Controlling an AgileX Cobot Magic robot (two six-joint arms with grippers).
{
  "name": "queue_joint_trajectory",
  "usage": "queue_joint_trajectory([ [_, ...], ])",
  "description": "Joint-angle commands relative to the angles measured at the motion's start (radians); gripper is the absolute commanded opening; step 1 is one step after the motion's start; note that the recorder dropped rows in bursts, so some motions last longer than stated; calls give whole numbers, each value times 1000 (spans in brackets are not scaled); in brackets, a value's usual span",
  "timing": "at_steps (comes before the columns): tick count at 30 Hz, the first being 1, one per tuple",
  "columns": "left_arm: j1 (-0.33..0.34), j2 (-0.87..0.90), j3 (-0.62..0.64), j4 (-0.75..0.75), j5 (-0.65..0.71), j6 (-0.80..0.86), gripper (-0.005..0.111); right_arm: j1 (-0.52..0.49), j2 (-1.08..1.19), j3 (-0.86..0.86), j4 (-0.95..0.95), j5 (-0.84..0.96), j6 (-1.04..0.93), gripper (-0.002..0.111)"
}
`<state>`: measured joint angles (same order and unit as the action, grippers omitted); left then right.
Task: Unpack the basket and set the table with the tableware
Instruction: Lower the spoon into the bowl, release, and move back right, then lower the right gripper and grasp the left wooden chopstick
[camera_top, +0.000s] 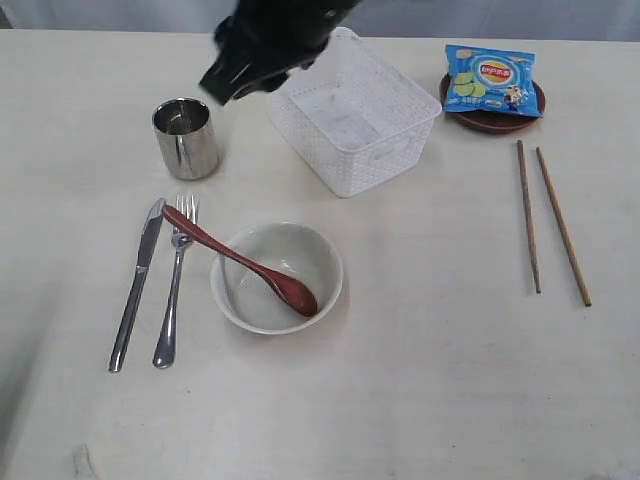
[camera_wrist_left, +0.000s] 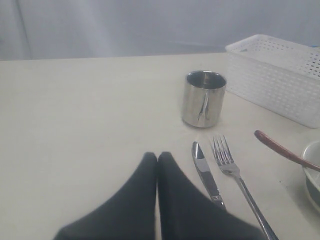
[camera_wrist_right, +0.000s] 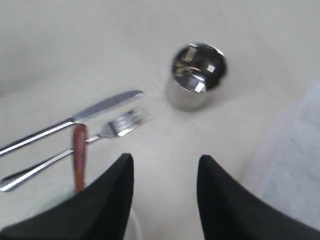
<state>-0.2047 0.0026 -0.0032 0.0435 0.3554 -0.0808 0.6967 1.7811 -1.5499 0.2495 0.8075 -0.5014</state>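
Observation:
The white basket (camera_top: 350, 110) stands empty at the back of the table (camera_top: 430, 380). My right gripper (camera_top: 222, 85) (camera_wrist_right: 165, 162) hangs open and empty between the basket and the steel mug (camera_top: 186, 138) (camera_wrist_right: 196, 75). In front of the mug lie the knife (camera_top: 138, 283) and fork (camera_top: 175, 280) side by side. The red-brown spoon (camera_top: 240, 260) rests in the off-white bowl (camera_top: 300, 248). Two chopsticks (camera_top: 527, 215) lie at the right. My left gripper (camera_wrist_left: 157, 156) is shut on nothing, well above the table; the exterior view does not show it.
A blue chips packet (camera_top: 492, 80) lies on the small brown plate (camera_top: 495, 126) at the back right. The dark right arm reaches across the basket's back left corner.

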Motion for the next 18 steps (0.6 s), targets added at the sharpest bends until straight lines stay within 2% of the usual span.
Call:
queue_joint_trajectory([
  [1, -5, -3, 3, 9, -11, -4, 0, -160, -35, -8, -75, 68, 133, 34],
  [7, -5, -3, 3, 9, -11, -4, 0, -406, -9, -6, -75, 152, 250, 34],
  [10, -5, -3, 3, 9, -11, -4, 0, -496, 42, -6, -75, 196, 302, 34],
  [14, -5, -3, 3, 9, -11, -4, 0, -564, 141, -6, -75, 260, 367, 34],
  [18, -5, -3, 3, 9, -11, -4, 0, -575, 269, -6, -92, 303, 415, 34],
])
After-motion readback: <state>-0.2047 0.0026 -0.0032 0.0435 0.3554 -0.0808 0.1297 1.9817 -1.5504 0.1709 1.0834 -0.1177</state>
